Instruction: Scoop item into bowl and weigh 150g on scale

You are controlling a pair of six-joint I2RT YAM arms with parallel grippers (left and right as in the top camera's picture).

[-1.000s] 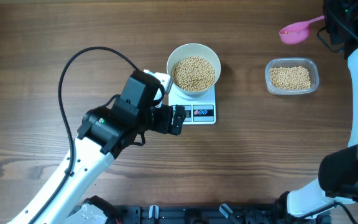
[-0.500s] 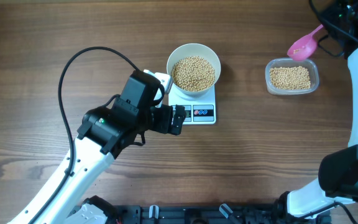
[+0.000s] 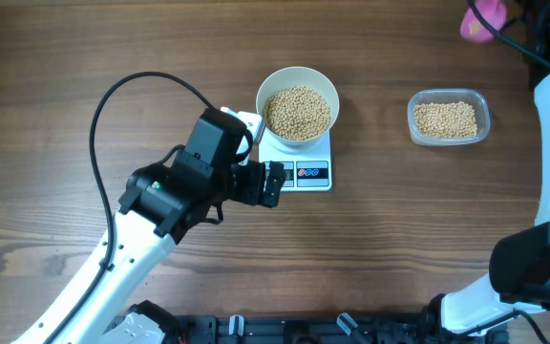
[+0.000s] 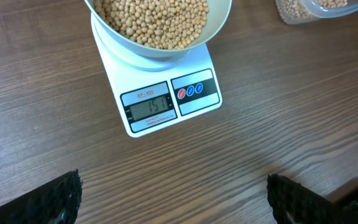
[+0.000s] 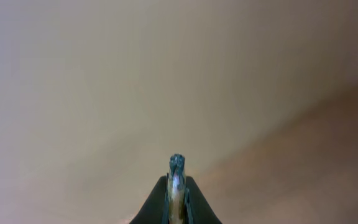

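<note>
Nearest the front edge of the tabletop (image 3: 399,239), my left tool (image 3: 273,183) hangs just beside the front left corner of the scale (image 3: 313,175), fingers spread fully with nothing between them. The flat white scale sits mid-tabletop, SF-400 printed above a grey display (image 4: 149,109) showing what looks like 151, and carries the white bowl (image 3: 297,70) filled with small round beige-yellow beans (image 3: 299,112). Toward the far right corner, past a clear tub (image 3: 485,119), my right tool (image 5: 176,171) is clamped tight on a pink scoop (image 3: 478,21).
</note>
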